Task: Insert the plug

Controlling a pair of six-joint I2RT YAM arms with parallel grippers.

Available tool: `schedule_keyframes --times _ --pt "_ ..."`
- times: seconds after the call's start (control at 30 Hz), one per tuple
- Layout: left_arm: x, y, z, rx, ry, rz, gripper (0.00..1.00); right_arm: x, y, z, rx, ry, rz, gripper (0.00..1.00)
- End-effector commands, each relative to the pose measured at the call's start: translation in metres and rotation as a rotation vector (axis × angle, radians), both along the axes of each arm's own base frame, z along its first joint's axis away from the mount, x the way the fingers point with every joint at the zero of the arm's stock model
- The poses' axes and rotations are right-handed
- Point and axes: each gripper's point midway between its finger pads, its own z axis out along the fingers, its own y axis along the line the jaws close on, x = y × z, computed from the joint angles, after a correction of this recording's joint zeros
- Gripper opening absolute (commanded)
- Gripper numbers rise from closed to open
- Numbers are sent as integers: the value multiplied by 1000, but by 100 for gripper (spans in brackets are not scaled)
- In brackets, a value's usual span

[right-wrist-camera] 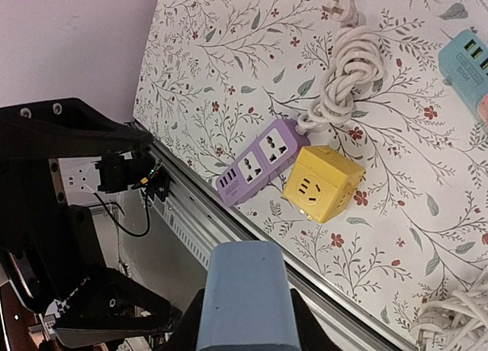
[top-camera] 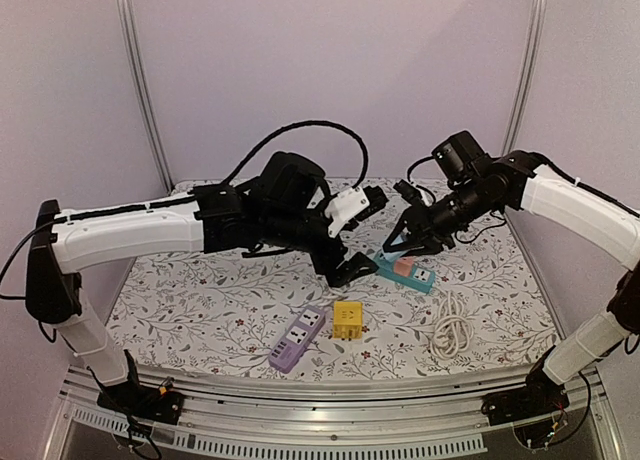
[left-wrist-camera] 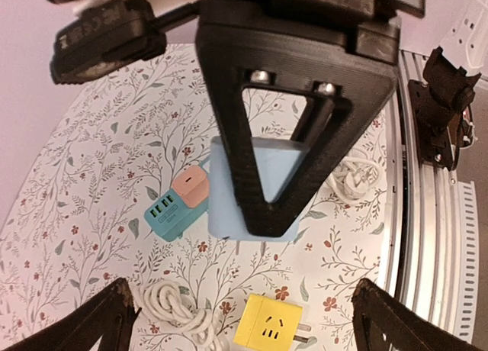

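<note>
My right gripper (right-wrist-camera: 245, 324) is shut on a light blue plug adapter (right-wrist-camera: 244, 290) and holds it above the table. In the left wrist view the adapter (left-wrist-camera: 229, 206) hangs under the right gripper's black fingers (left-wrist-camera: 305, 137), with two metal prongs showing at its lower edge. A teal power strip (top-camera: 408, 271) carrying a pink adapter (left-wrist-camera: 191, 187) lies just under the right gripper (top-camera: 402, 244). My left gripper (top-camera: 364, 235) is wide open and empty beside it, its fingertips (left-wrist-camera: 114, 320) at the bottom corners of its view.
A yellow cube socket (top-camera: 347, 320) and a purple power strip (top-camera: 297, 342) lie near the front; both show in the right wrist view, cube (right-wrist-camera: 324, 183) and strip (right-wrist-camera: 255, 164). A white coiled cable (top-camera: 452, 330) lies front right. The metal table rail (top-camera: 330, 420) runs along the front.
</note>
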Motion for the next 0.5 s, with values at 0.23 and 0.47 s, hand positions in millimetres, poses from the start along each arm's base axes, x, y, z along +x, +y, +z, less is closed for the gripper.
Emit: schedule_keyframes --times 0.23,0.47 --pt "43 67 21 36 -151 375 100 16 -45 19 -281 -434 207 0" --pt "41 99 16 70 -140 454 100 16 -65 17 -398 -663 429 0"
